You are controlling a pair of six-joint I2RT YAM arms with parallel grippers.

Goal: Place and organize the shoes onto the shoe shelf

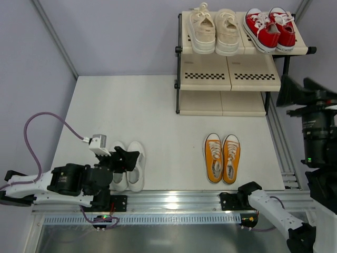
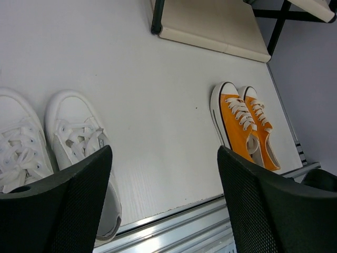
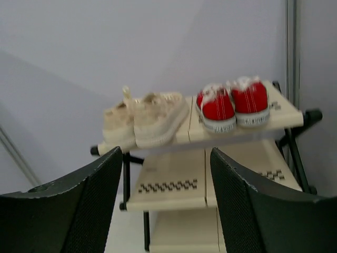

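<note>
The shoe shelf [image 1: 226,74] stands at the back right. Its top tier holds the cream-beige pair [image 1: 215,31] and the red pair [image 1: 269,27]. The orange-yellow pair [image 1: 222,158] lies on the table in front of the shelf. The white pair [image 1: 131,168] lies at the near left. My left gripper [image 1: 126,158] is open and empty high above the white pair [image 2: 73,142], with the orange pair [image 2: 245,126] to its right. My right gripper [image 1: 288,92] is raised at the far right, open and empty, facing the shelf [image 3: 168,184], the cream pair [image 3: 142,118] and the red pair [image 3: 234,103].
The shelf's middle and bottom tiers [image 1: 221,103] hold nothing. A metal rail [image 1: 174,200] runs along the near table edge. A purple cable [image 1: 47,124] loops at the left. Grey walls close the back and sides.
</note>
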